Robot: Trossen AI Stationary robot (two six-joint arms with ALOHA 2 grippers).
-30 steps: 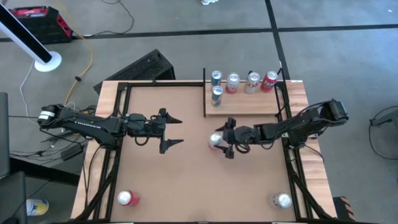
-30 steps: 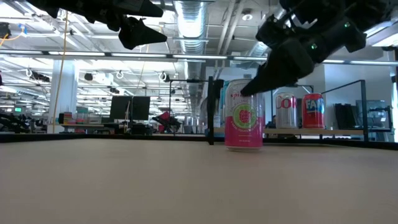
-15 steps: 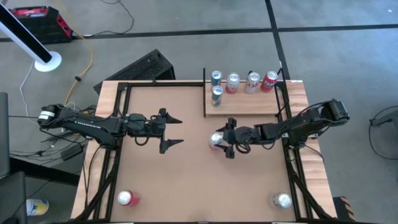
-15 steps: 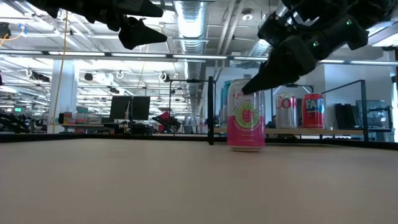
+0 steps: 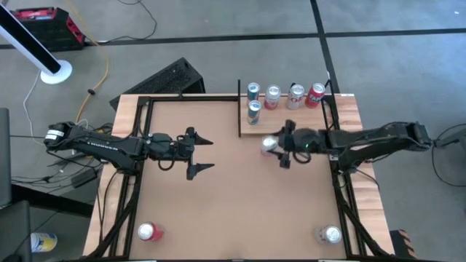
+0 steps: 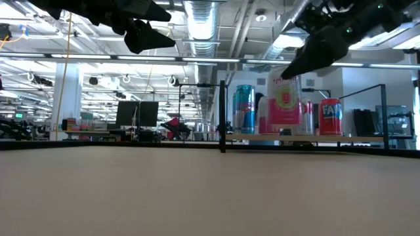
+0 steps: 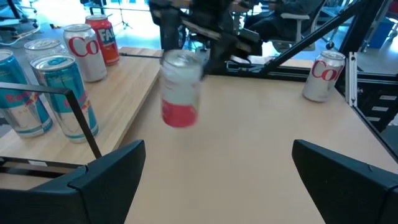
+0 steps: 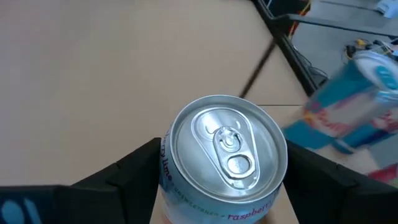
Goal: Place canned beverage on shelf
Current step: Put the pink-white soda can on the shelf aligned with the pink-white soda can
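The canned beverage [image 5: 269, 143], a pink-and-white can with a silver top [image 8: 224, 146], hangs above the tabletop just in front of the shelf's near edge, with my right gripper [image 5: 280, 144] shut on it. In the low view the can [image 6: 285, 101] shows clear of the table. The shelf [image 5: 291, 122], a pale wood panel with black posts, lies at the far right and carries several cans. My left gripper [image 5: 209, 153] stands open and empty over the table's left middle, and in its wrist view [image 7: 217, 149] it looks toward the held can [image 7: 181, 90]. My right gripper pinches the can's upper wall [image 8: 166, 171], just under the top rim, between its two fingers [image 8: 127, 171], one on each opposite side. The fingers come from the table's right side, slanting down. The can is upright and lifted clear of the table.
Several cans stand on the shelf: teal ones [image 5: 253, 110] toward its left end, white and red ones [image 5: 314, 93] along its far edge. A black post [image 5: 239, 109] marks the shelf's left edge. A red can [image 5: 149, 231] and a silver can [image 5: 329, 234] stand near the table's near corners.
My right gripper has risen and moved toward the table's far right, toward the shelf, taking the can with it. The can stood on the table before; now it is lifted clear and still upright, close to the shelf's near edge.
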